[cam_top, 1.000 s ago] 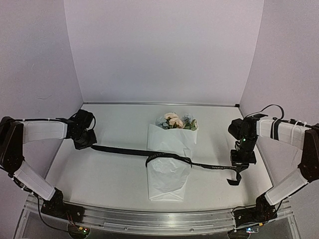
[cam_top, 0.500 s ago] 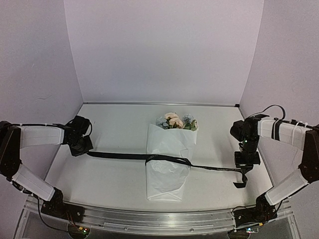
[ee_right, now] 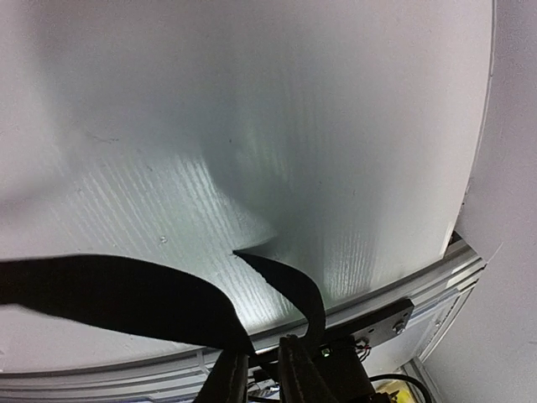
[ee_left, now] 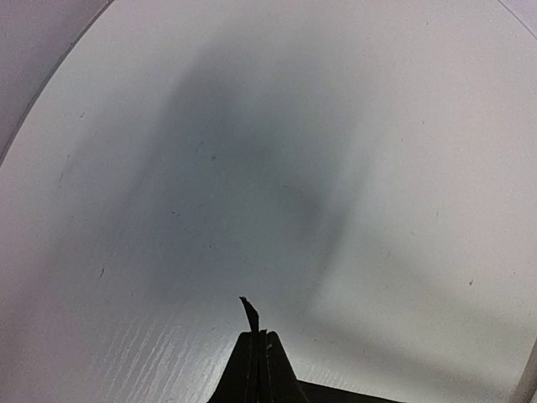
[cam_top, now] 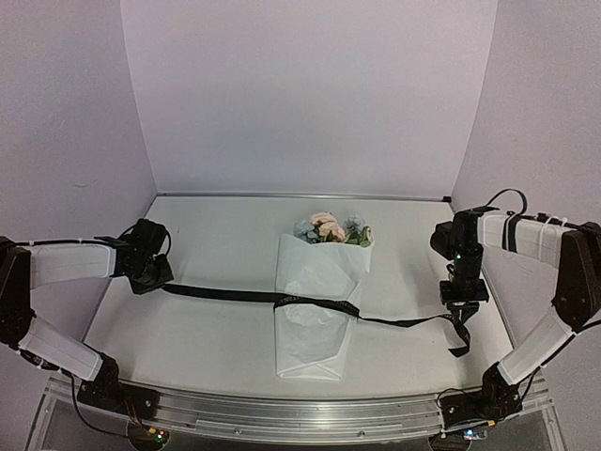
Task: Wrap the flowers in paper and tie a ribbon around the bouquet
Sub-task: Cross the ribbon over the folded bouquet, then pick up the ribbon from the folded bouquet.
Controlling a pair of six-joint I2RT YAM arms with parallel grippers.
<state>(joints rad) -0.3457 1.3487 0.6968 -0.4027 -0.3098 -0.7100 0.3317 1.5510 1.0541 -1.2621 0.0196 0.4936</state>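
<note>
The bouquet lies mid-table: a white paper (cam_top: 315, 329) cone with the peach and pale blue flowers (cam_top: 331, 228) showing at its far end. The black ribbon (cam_top: 225, 294) crosses the cone's waist and runs out to both sides. At the left, my left gripper (cam_top: 155, 280) is shut on the ribbon; a short ribbon tip (ee_left: 249, 312) sticks out of the closed left gripper (ee_left: 260, 336). At the right, my right gripper (cam_top: 462, 303) (ee_right: 261, 348) has its fingers a little apart. The ribbon (ee_right: 109, 294) still passes between them, and its tail curls down to the table.
The lilac walls stand close to both arms at left and right. A metal rail (cam_top: 300, 413) runs along the table's near edge and also appears as the rail (ee_right: 377, 306) just beyond the right gripper. The ribbon's loose tail (cam_top: 460, 340) lies by the right arm.
The left gripper has drawn the ribbon left and nearer. The right gripper has shifted back, its jaws have parted slightly, and the ribbon on that side now sags onto the table.
</note>
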